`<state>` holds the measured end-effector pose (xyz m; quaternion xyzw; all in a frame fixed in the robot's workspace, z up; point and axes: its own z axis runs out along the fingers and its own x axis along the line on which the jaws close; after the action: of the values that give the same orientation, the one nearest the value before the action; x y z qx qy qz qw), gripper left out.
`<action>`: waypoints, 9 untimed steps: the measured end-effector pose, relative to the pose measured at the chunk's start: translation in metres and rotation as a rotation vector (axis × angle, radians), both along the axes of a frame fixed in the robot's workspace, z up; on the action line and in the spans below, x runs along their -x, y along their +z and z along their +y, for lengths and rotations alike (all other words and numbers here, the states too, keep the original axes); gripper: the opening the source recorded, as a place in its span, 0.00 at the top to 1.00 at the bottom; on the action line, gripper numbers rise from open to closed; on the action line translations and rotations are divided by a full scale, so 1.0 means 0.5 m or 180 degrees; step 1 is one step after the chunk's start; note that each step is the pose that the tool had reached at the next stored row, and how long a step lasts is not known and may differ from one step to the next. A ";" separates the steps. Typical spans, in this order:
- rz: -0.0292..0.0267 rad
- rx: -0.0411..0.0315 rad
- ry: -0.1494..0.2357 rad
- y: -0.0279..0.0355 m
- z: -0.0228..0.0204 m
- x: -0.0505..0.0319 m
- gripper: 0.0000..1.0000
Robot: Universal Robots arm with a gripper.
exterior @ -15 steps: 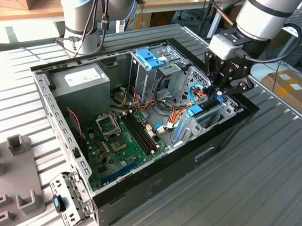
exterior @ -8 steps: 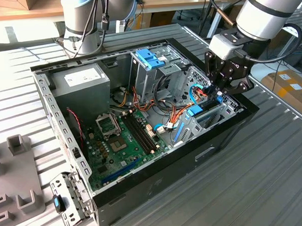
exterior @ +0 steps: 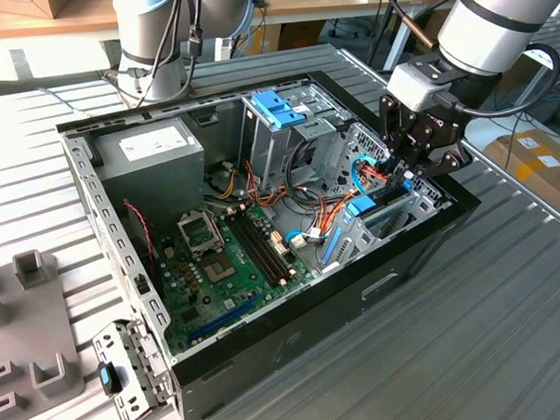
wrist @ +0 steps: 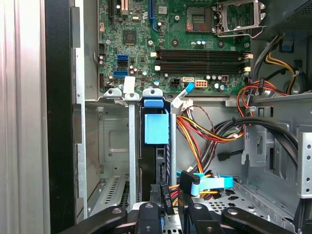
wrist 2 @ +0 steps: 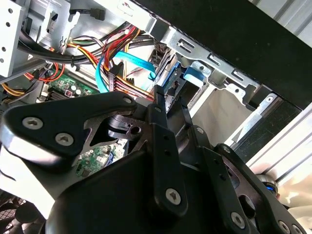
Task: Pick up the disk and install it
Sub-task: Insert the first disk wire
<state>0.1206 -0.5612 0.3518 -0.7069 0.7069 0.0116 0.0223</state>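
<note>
Nearest in the exterior view, a metal bracket [exterior: 129,370] with a small blue knob is fixed at the near left corner of the open computer case [exterior: 295,335]. A grey plastic block [exterior: 29,323] is sitting on the table at the exterior view's left.

Inside the case, the green circuit board [exterior: 222,264] is lying flat on the floor of the case. Toward the exterior view's right, the disk [exterior: 363,206] is standing on edge in the metal drive cage [exterior: 392,214], its blue tab [wrist: 156,127] showing at the cage mouth in the first wrist view. The gripper [exterior: 401,181] is hanging just above that cage, next to a light-blue flat cable [wrist: 209,183] and a bundle of red, orange and yellow wires [wrist: 204,131]. The claw is partly open.

Farther back, a grey power supply box [exterior: 152,155] is filling the far left corner, and an empty blue bracket [exterior: 277,108] is resting on the far drive bay.
</note>
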 end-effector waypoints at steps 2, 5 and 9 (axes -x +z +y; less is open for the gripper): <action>0.0000 0.0000 0.0000 0.000 0.0000 0.000 0.73; 0.0000 0.0000 0.0000 0.000 0.0000 0.000 0.84; 0.0000 0.0000 0.0000 0.000 0.0000 0.000 0.84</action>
<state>0.1208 -0.5612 0.3517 -0.7069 0.7069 0.0116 0.0224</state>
